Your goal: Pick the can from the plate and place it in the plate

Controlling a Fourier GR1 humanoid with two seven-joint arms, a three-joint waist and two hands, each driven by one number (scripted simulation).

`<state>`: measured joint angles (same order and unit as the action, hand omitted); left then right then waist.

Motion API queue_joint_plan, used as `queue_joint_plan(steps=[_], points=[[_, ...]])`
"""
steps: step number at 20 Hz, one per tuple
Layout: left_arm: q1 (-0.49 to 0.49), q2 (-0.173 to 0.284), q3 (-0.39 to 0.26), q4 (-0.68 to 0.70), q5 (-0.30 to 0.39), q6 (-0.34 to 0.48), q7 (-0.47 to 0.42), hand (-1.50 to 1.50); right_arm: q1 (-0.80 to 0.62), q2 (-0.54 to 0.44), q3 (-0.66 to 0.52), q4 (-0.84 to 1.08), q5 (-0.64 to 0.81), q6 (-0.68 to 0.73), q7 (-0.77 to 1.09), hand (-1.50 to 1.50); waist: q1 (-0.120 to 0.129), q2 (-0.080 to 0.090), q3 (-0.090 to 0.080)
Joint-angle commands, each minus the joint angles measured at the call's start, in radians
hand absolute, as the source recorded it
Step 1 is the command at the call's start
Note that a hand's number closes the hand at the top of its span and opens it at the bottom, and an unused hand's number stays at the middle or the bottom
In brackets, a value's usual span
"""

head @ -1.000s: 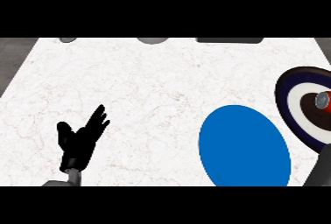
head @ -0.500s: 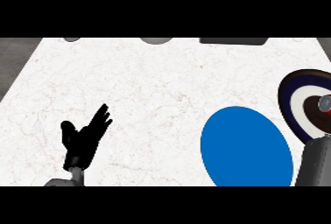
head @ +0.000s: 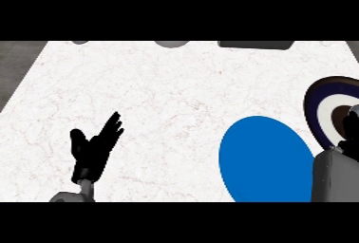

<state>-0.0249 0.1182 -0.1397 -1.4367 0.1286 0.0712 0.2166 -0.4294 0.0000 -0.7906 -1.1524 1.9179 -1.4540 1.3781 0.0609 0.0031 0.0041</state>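
**Right hand at the ringed plate, left hand resting over open worktop**

While your right forearm [head: 335, 176] rises from the lower right corner, the right hand [head: 348, 137] shows only as a dark shape at the picture's right edge, lying over the ringed plate [head: 321, 102]. You cannot tell whether its fingers are spread or curled; most of the hand is cut off by the edge. The can [head: 352, 114] is barely readable: a small grey patch just above that hand, at the plate's dark centre, is likely it, but whether the hand touches it cannot be made out.

To the left of your right hand lies the blue plate [head: 263, 159], just beside the ringed plate and partly covered at its lower right by the forearm. Its lower rim runs out of view.

Beyond the blue plate, further left of the right hand, the white marbled worktop [head: 175, 90] stretches wide and bare toward your left hand [head: 95, 147]. That hand stands well apart from both plates, near the lower left, fingers straight and spread, pointing up and slightly right, thumb out to its left, holding nothing. Its wrist comes in from the lower edge.

The worktop's left edge slants away above and to the left of your left hand, with darker floor [head: 17, 66] past it. Along the far edge, well above both hands, three grey shapes [head: 254, 44] are cut off and cannot be identified.
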Motion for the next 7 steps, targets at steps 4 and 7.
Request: queue_joint_plan(steps=[4,7], points=[[-0.015,-0.007,-0.003,0.015,0.008,-0.009,0.026,0.00,-0.029,0.000,0.004,0.093,0.049,-0.044,0.082,-1.50,0.014,0.008,-0.002],[-0.015,0.009,0.009,0.061,-0.005,-0.017,-0.006,0.00,-0.029,0.000,-0.003,0.107,0.067,-0.044,0.104,-1.50,0.010,0.011,-0.003]])
